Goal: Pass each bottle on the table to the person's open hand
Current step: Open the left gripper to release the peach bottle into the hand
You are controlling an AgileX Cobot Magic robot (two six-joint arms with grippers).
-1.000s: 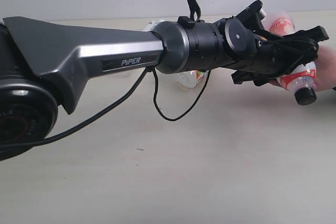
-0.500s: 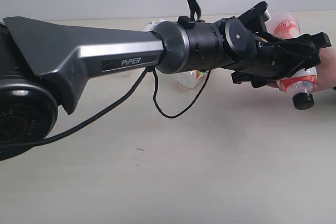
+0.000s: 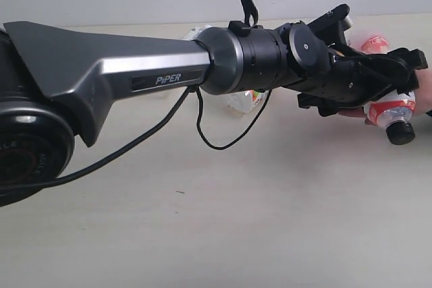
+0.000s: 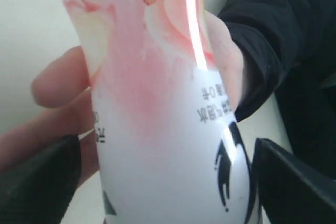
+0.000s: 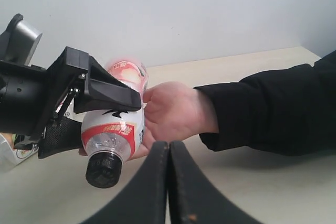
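At the right of the worktop [image 3: 236,220], the black-capped bottle [image 3: 391,109] is gripped by the left fingers [image 5: 110,90] within the person's open hand [image 5: 173,111], which seemingly only cups it; handover is judged under way, with release called for next.

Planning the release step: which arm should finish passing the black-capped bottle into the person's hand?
Left. The left tool grips the black-capped bottle in the person's hand; the right tool is shut, empty, apart.
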